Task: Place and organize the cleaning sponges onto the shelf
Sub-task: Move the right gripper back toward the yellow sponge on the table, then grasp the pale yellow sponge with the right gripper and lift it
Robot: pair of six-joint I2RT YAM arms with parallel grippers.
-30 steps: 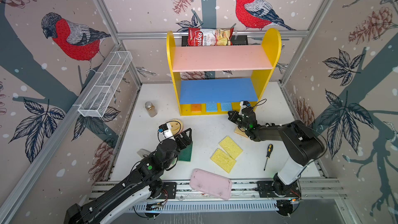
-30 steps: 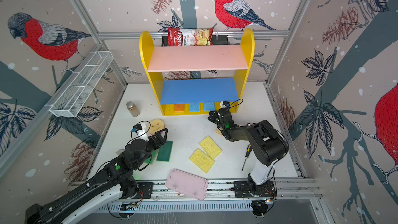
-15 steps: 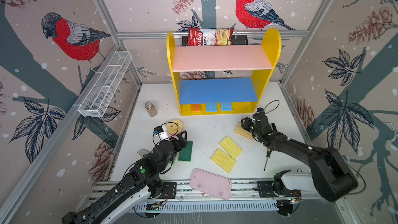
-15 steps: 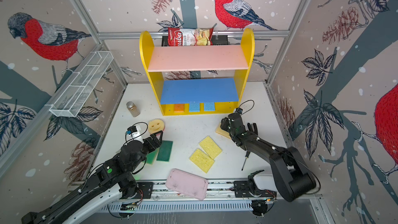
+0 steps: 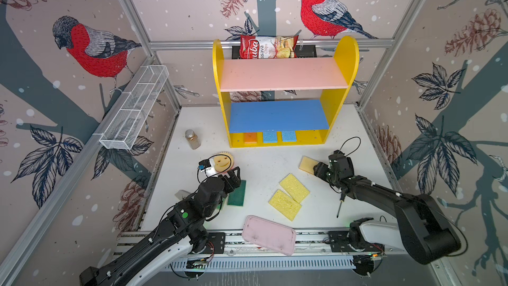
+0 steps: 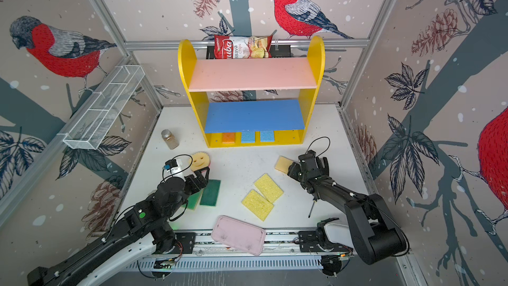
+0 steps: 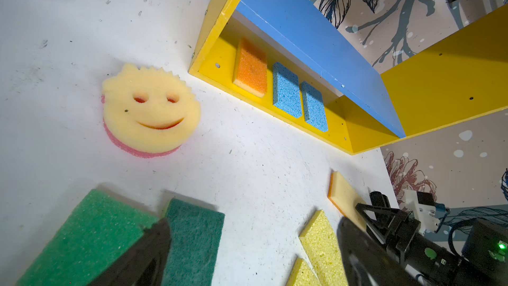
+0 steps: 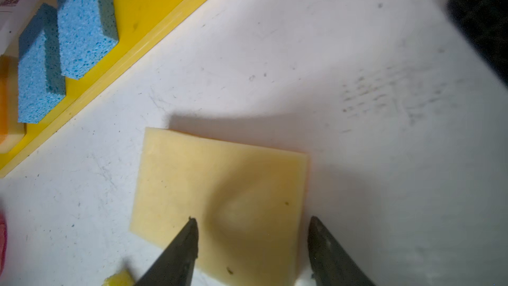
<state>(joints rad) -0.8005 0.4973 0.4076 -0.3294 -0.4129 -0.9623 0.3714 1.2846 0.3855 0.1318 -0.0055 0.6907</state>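
Observation:
The shelf (image 5: 283, 78) stands at the back; on its yellow base lie an orange sponge (image 5: 250, 138) and two blue sponges (image 5: 270, 136). On the table lie a smiley sponge (image 5: 223, 160), a dark green sponge (image 5: 237, 193), a light green one (image 6: 194, 200) partly under the left arm, two yellow sponges (image 5: 294, 187) and a tan sponge (image 5: 308, 164). My right gripper (image 8: 253, 222) is open, its fingers straddling the tan sponge's near end. My left gripper (image 7: 253, 232) is wide open and empty, above the table at the back edge of the dark green sponge (image 7: 192, 240), next to the smiley one.
A spice jar (image 5: 192, 139) stands left of the shelf. A pink tray (image 5: 268, 235) lies at the front edge and a screwdriver (image 5: 340, 204) beside the right arm. A white wire rack (image 5: 134, 111) hangs on the left wall. A chips bag (image 5: 268, 47) sits behind the shelf.
My right gripper left the shelf's front, moved right to the tan sponge and went from shut to open. The left arm drew back slightly toward the front.

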